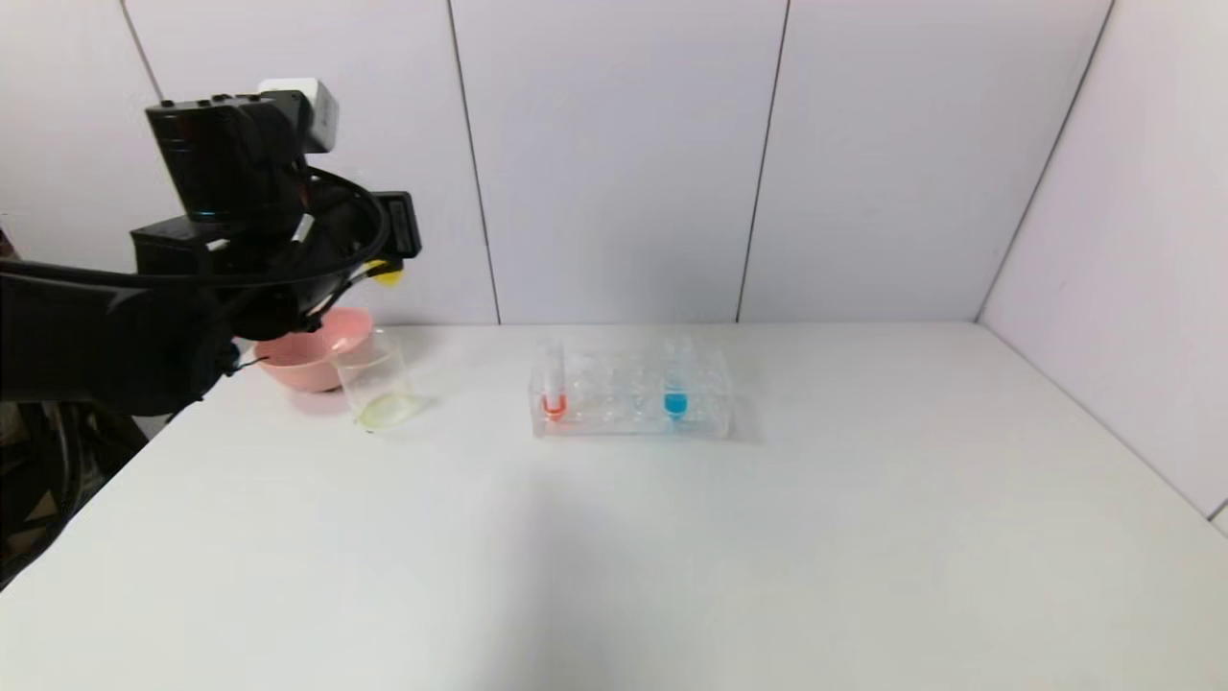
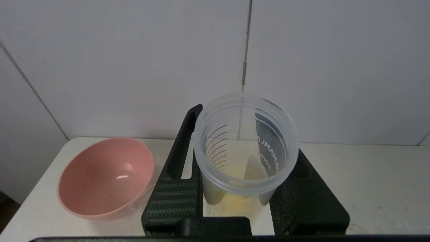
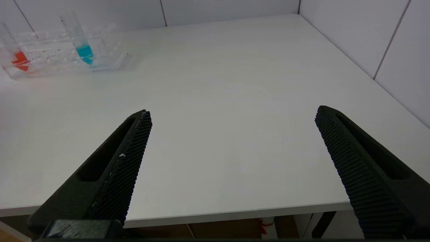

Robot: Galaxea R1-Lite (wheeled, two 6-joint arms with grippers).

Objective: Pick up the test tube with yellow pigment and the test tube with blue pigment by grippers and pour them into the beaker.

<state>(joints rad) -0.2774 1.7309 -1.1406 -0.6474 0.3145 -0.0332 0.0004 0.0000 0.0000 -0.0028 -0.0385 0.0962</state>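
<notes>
one tube [image 2: 247, 158] clamped in left gripper [image 2: 242, 188] fingers above beaker [image 1: 376, 381].

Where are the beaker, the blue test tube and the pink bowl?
beaker [image 1: 381, 389], head view, clear side wall near its yellowish base.
test tube with blue pigment [image 1: 676, 403], head view, blue-filled tip in the rack.
pink bowl [image 2: 104, 178], left wrist view, inner surface.

You were looking at a laboratory bench: a white table [image 1: 672, 537] against plain panelled walls [image 1: 614, 154], bearing a clear tube rack [image 1: 630, 393] and a graduated beaker [image 1: 379, 384].
</notes>
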